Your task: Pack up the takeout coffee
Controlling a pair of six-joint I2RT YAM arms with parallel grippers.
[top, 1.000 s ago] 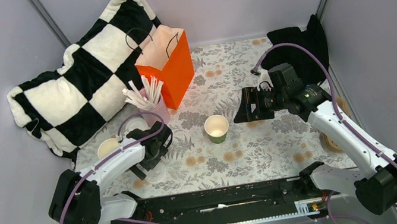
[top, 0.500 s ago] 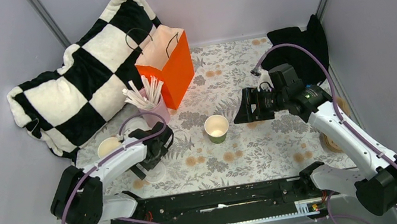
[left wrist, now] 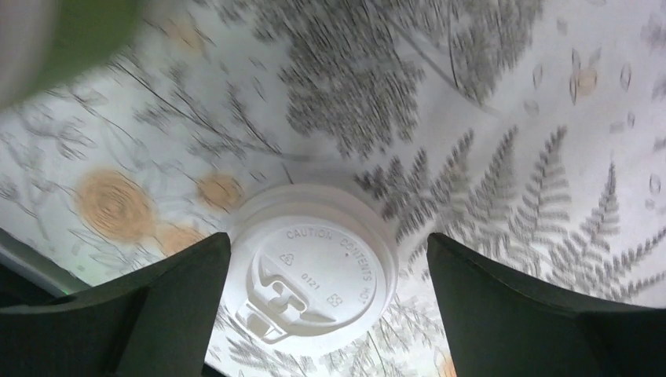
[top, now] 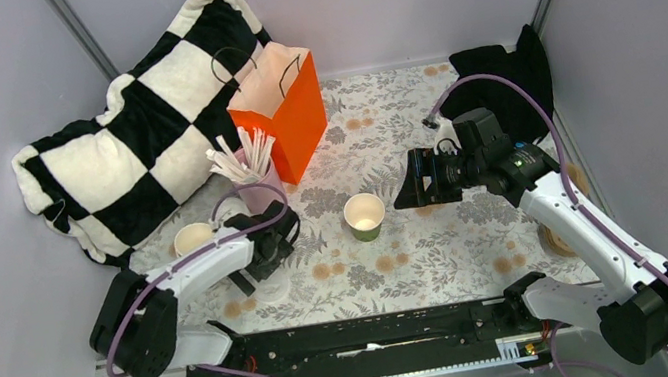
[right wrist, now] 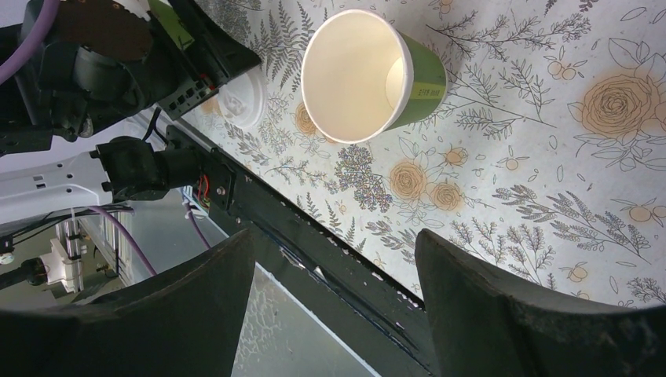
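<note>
Your left arm has shifted a little toward the middle of the desk (top: 441,252) in the last second. The left pincer (left wrist: 328,247) is now fully released over the white lid (left wrist: 314,275), with one finger on each side of it and nothing grasped. The right arm has not moved. The right pincer (right wrist: 334,243) is also released and empty, and it hangs near the cup (top: 365,216) but apart from it.

I think this means you are about to pick up the lid. The coffee is not ready for packing yet: the green cup stands uncovered in the middle, the lid lies flat on the desk to its left, and the orange bag (top: 281,106) waits behind, open at the top.

On the lid you can read "CAUTION CONTENTS HOT". The cup has a pale band with small print, too small to read.
</note>
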